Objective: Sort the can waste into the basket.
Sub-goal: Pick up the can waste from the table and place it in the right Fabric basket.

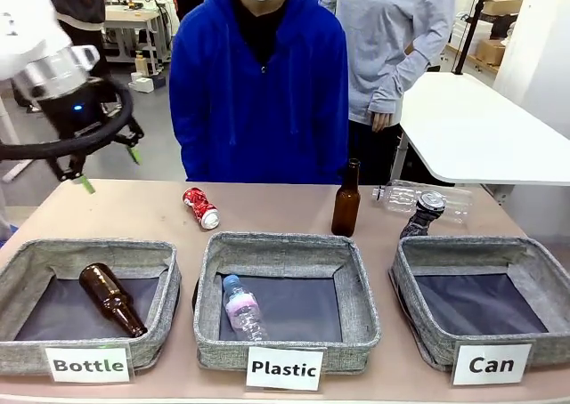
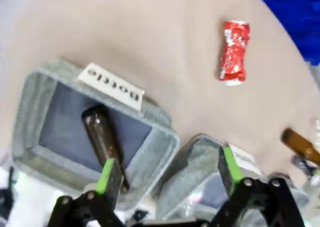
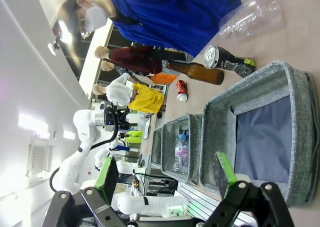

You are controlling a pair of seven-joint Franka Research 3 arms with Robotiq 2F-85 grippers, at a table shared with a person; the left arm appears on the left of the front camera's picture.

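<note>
Front view is showing the left gripper point(image 1: 109, 170) hanging high over the left side of the bench point(image 1: 151, 210), its green-tipped fingers standing wide apart and gripping nothing. The Can basket point(image 1: 545, 260) is sitting at the near right of the bench, its white label facing the camera and its dark floor lying bare. Just behind its far left corner a dark can point(image 1: 424, 214) is standing dented and slightly tilted, with a clear plastic bottle point(image 1: 456, 199) lying close behind it. A crushed red can point(image 1: 200, 207) is lying on its side beyond the Plastic basket point(image 1: 210, 279), well apart from the Can basket. A brown bottle point(image 1: 346, 204) is standing upright between the two cans. The Bottle basket point(image 1: 27, 266) at the near left is holding a second brown bottle point(image 1: 111, 299), and a small plastic bottle point(image 1: 240, 306) is lying in the Plastic basket. A person in a blue hoodie point(image 1: 258, 92) is standing at the far side.

In the right wrist view the right gripper point(image 3: 166, 172) is spreading its fingers wide, holding nothing, with the Can basket lying just beyond them.
</note>
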